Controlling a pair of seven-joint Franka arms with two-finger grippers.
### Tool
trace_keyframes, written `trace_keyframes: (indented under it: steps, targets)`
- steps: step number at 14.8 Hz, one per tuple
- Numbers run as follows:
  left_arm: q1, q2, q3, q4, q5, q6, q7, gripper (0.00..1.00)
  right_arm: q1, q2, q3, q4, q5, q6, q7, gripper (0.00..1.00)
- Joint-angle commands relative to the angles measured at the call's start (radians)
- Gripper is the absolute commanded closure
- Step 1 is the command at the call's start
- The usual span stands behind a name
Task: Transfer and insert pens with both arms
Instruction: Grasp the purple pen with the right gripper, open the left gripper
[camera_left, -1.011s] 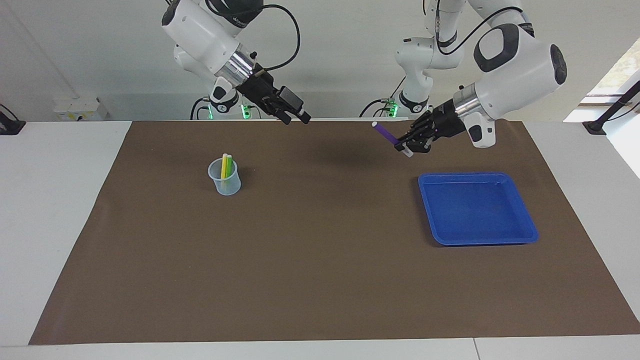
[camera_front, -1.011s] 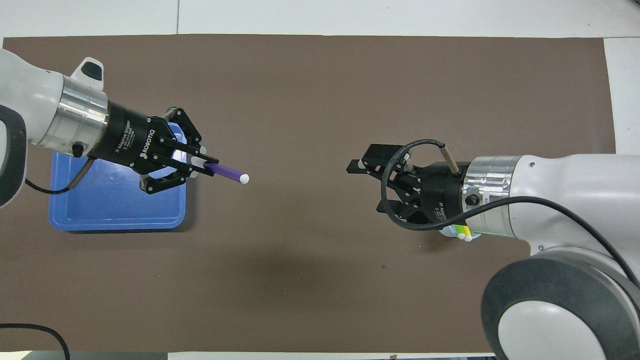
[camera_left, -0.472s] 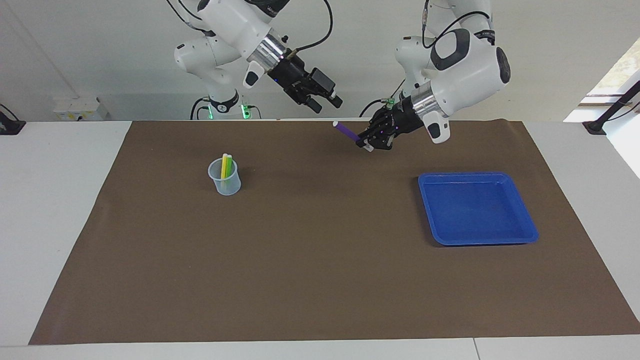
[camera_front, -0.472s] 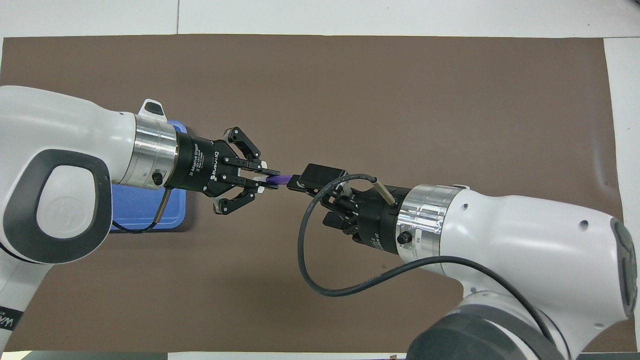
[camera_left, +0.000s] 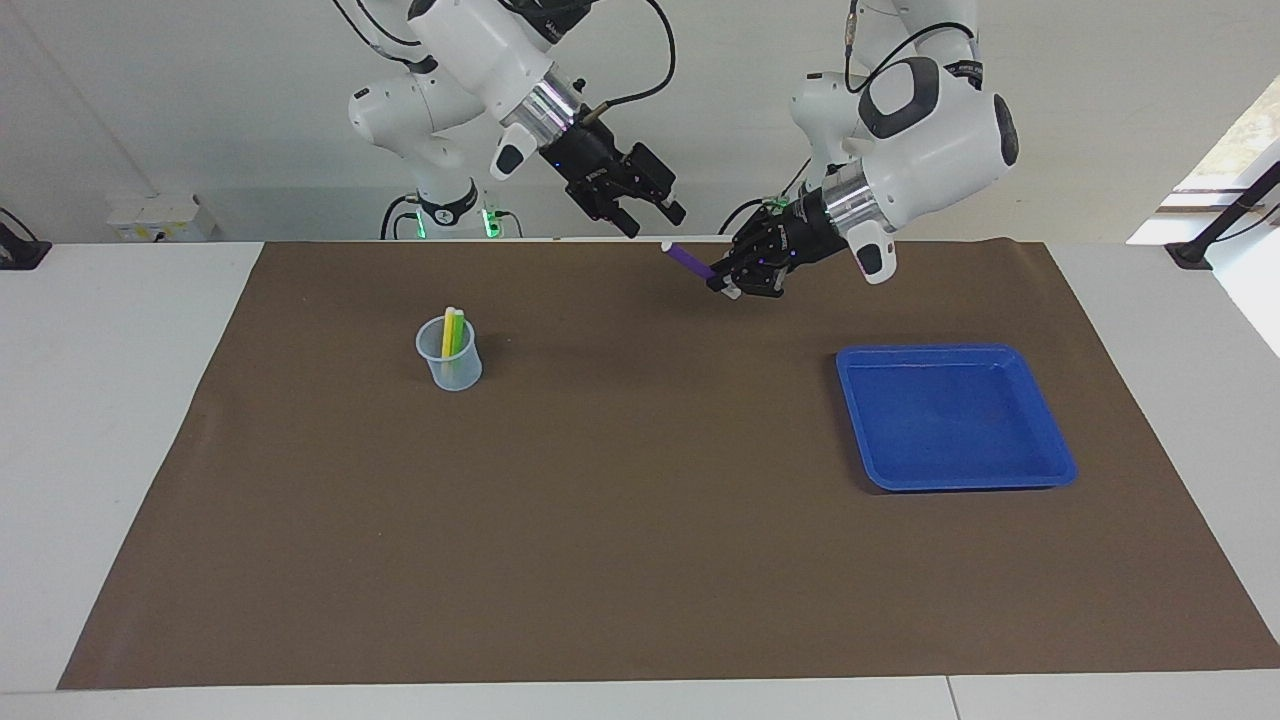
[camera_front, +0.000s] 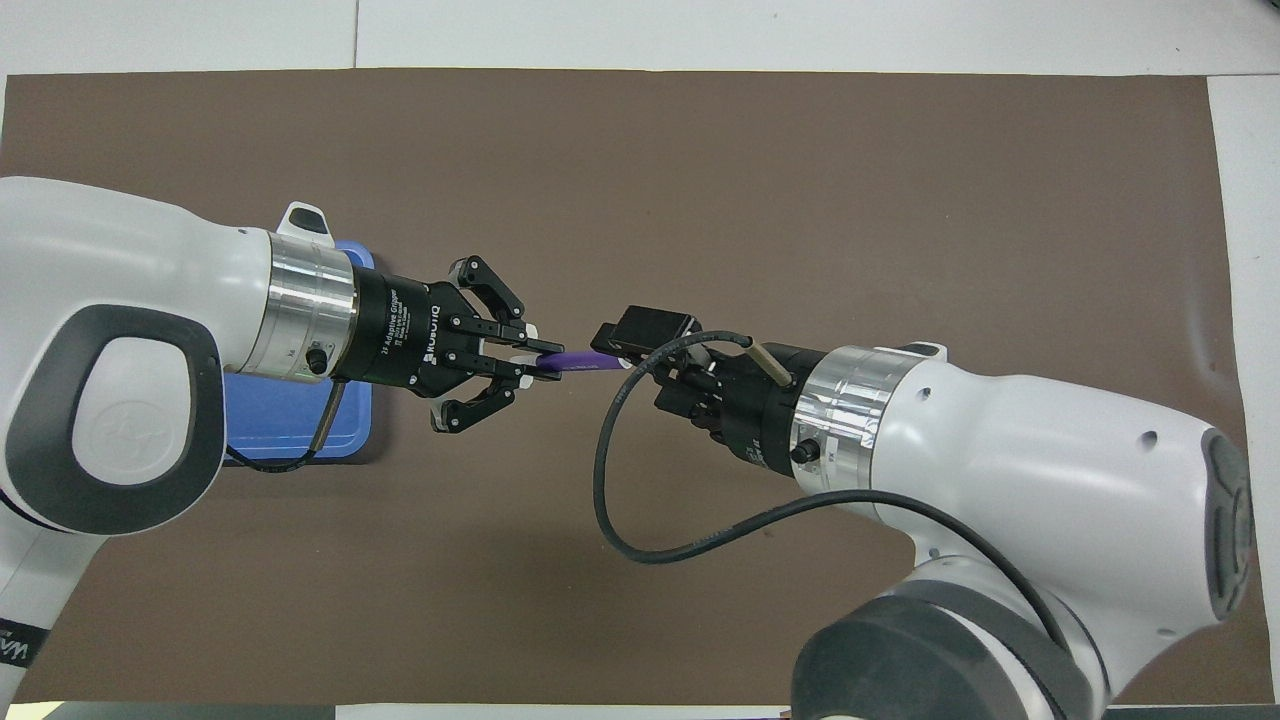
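My left gripper (camera_left: 730, 283) is shut on the pale end of the purple pen (camera_left: 690, 262) and holds it in the air over the mat's middle. The pen's free tip points at my right gripper (camera_left: 652, 220), which is open and hangs just above and beside that tip. In the overhead view the purple pen (camera_front: 580, 361) bridges the left gripper (camera_front: 525, 362) and the right gripper (camera_front: 612, 352). The yellow pen (camera_left: 448, 330) and the green pen (camera_left: 458, 333) stand in a clear cup (camera_left: 450, 360).
A blue tray (camera_left: 955, 415) lies on the brown mat (camera_left: 640, 520) toward the left arm's end; it shows partly under the left arm in the overhead view (camera_front: 290, 420). The cup stands toward the right arm's end and is hidden in the overhead view.
Both arms have swung in toward the middle, the left one carrying the purple pen. In the last half second the right gripper has come closer to the pen's tip.
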Motion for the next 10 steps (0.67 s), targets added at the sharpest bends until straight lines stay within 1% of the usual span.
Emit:
trace_keyframes:
  steps: [1,3,5,6,8,10]
  targets:
    - [-0.019,-0.032,0.009,-0.039,-0.018,0.019,0.012,1.00,0.002,0.004,0.001,0.003,-0.012,0.026,0.007,0.28]
    - [-0.020,-0.033,0.009,-0.040,-0.018,0.013,0.052,1.00,0.002,0.004,0.001,0.005,-0.012,0.028,0.009,0.30]
    - [-0.019,-0.035,0.009,-0.040,-0.018,0.010,0.064,1.00,0.002,0.004,0.003,0.005,-0.012,0.026,0.007,0.37]
    - [-0.020,-0.035,0.009,-0.040,-0.018,0.010,0.072,1.00,0.003,0.004,0.003,0.005,-0.012,0.026,0.006,0.38]
    - [-0.020,-0.036,0.009,-0.040,-0.018,0.010,0.072,1.00,0.029,0.004,0.004,0.003,-0.012,0.026,0.004,0.47]
    - [-0.022,-0.036,0.009,-0.040,-0.018,0.010,0.074,1.00,0.032,0.003,0.004,0.003,-0.012,0.025,0.005,0.47]
